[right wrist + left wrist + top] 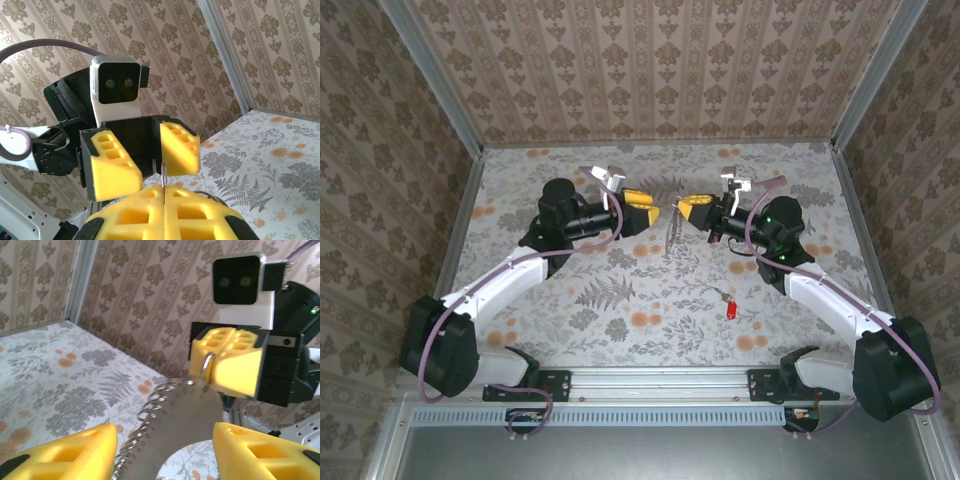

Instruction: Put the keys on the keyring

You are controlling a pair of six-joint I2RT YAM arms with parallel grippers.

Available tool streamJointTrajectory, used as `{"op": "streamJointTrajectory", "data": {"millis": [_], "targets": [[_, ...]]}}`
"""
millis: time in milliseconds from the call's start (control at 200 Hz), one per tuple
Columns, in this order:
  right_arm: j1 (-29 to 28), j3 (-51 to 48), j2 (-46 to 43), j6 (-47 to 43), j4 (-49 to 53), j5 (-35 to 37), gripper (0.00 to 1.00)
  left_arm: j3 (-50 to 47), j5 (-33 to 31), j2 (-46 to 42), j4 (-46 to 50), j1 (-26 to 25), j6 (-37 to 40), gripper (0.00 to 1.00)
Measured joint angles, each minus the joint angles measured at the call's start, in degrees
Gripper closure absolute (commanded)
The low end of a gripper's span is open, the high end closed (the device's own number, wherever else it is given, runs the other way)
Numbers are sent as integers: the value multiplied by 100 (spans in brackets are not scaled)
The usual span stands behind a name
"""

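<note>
Your right gripper (pixel 163 192) is pressed together, pinching the keyring (pixel 192 412) by its thin edge and holding it off the table (pixel 620 300), in the space between the two arms. Your left gripper (pixel 652 211) faces it with fingers spread. The keyring's flat grey loop and the wire coil (pixel 150 407) along its rim hang just in front of those fingers. Neither pad touches it. The keys (pixel 728 306) lie flat on the table, red end toward the near edge, just beside your right forearm, well apart from both grippers.
</note>
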State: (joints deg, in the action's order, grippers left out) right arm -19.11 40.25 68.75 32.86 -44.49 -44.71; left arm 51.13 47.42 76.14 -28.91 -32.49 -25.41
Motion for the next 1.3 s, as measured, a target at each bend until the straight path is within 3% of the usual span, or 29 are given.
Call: {"op": "streamJointTrajectory", "data": {"millis": [900, 1295], "targets": [[-337, 483, 280, 339, -162, -505, 100, 190, 282, 68, -960, -85, -463, 52], [-367, 483, 278, 313, -4, -503, 100, 190, 385, 68, -1058, -157, -553, 64]]}}
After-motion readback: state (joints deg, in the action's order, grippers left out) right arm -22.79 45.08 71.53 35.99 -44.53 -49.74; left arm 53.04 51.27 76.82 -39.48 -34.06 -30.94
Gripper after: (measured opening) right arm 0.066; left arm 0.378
